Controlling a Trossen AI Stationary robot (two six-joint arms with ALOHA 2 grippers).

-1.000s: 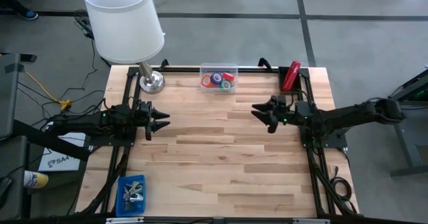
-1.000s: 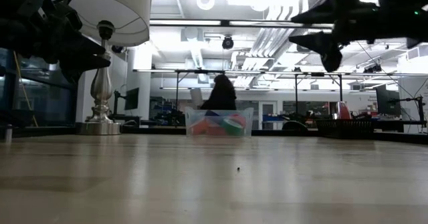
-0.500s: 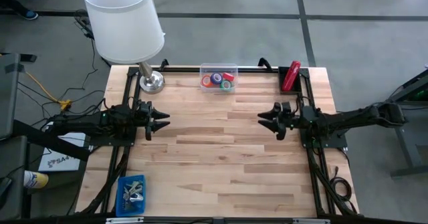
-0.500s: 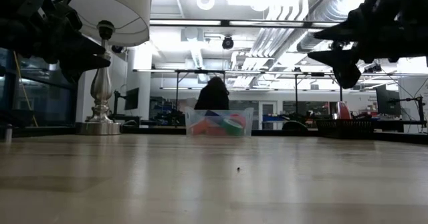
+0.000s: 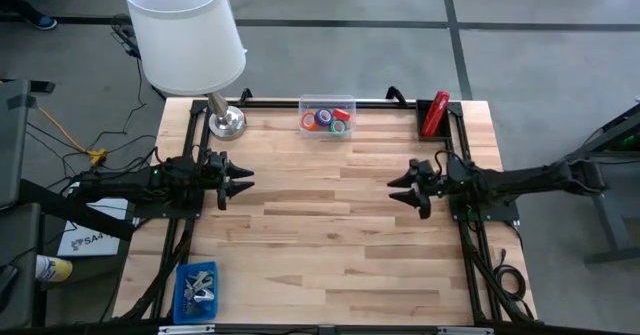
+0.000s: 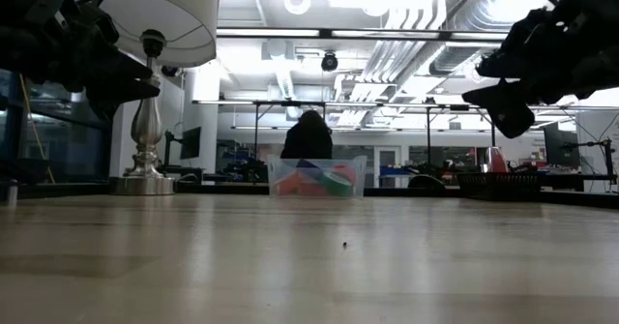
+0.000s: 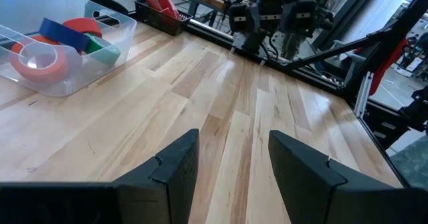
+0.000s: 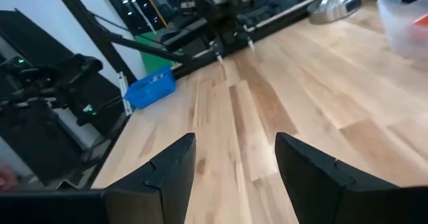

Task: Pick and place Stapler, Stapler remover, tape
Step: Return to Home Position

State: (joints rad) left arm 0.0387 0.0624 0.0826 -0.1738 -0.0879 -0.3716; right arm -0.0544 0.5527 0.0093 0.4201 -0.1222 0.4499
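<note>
You look to be at the very end of the job, on the step of taking both arms home. In the high view the tape [image 5: 327, 119] lies in the clear bin [image 5: 303, 106] at the top middle of the frame. The stapler [image 5: 434, 114] lies in a dark tray [image 7: 162, 21] at the upper right. Some small silvery bits, likely the removers, sit in the blue bin [image 5: 181, 275] at the lower left. The left gripper [image 5: 243, 181] hangs at the middle left and the right gripper [image 5: 400, 188] at the middle right, well apart, each near its own side of the surface [image 5: 330, 235]. Both are about half open and hold nothing; each wrist view shows bare wood between the fingers [image 7: 175, 165]. Next you only need to settle the arms in their rest spots, above the wood and clear of the bins. No brand or label can be read on the task things. A white sheet [image 5: 85, 240] at the lower left has dark letters, partly readable as "SA4".
</note>
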